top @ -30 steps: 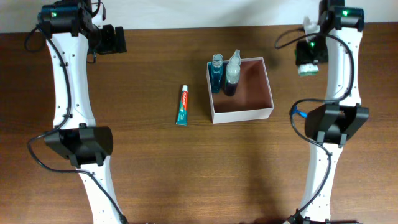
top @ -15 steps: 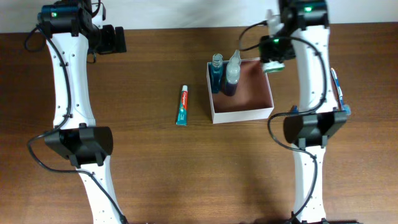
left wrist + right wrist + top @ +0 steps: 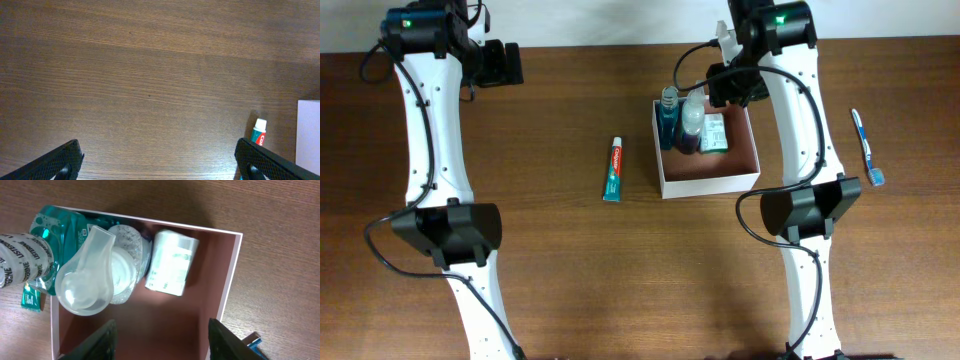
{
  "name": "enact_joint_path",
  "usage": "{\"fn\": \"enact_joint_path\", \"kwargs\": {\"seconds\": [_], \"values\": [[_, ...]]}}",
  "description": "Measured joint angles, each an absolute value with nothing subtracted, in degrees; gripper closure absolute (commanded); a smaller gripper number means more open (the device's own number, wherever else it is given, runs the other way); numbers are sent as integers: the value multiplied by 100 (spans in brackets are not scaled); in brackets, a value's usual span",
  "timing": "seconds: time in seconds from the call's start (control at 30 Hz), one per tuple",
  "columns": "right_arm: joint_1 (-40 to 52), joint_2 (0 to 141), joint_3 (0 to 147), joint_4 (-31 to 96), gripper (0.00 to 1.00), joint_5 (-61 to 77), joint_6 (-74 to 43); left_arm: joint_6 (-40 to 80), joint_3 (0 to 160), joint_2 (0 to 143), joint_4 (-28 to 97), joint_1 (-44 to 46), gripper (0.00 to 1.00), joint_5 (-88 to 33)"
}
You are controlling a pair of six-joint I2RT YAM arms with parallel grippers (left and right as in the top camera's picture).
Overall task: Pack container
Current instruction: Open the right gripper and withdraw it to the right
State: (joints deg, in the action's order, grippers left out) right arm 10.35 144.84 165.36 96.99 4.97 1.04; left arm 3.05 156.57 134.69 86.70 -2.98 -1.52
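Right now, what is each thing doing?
container: open-topped, partly filled
mouthwash bottle: upright in container
clear bottle: upright in container
packet: lying flat in container
toothpaste: lying on table
toothbrush: lying on table
left gripper: open, empty
right gripper: open, empty, above container

The right gripper (image 3: 165,336) has moved from the table's right side to above the container (image 3: 710,187), and its jaws have parted. The green-and-white packet (image 3: 713,133) it carried now lies inside. The toothbrush (image 3: 865,145) is now fully exposed.
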Motion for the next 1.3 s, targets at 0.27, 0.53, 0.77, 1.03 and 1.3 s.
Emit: {"fn": "enact_joint_path", "kwargs": {"seconds": [0.27, 0.53, 0.77, 1.03, 1.3], "values": [[709, 14462, 16529, 9699, 25, 419, 19, 305, 15657, 13469, 8670, -298, 1, -152], [-523, 13948, 16479, 9699, 1, 242, -145, 305, 15657, 13469, 8670, -298, 1, -152], [-1328, 13743, 16479, 9697, 1, 1313, -150, 305, 15657, 13469, 8670, -298, 1, -152], [-1354, 13743, 16479, 9697, 1, 1767, -237, 305, 15657, 13469, 8670, -298, 1, -152], [-1459, 13375, 15642, 9699, 1, 1308, -893, 305, 15657, 13469, 8670, -298, 1, -152]]}}
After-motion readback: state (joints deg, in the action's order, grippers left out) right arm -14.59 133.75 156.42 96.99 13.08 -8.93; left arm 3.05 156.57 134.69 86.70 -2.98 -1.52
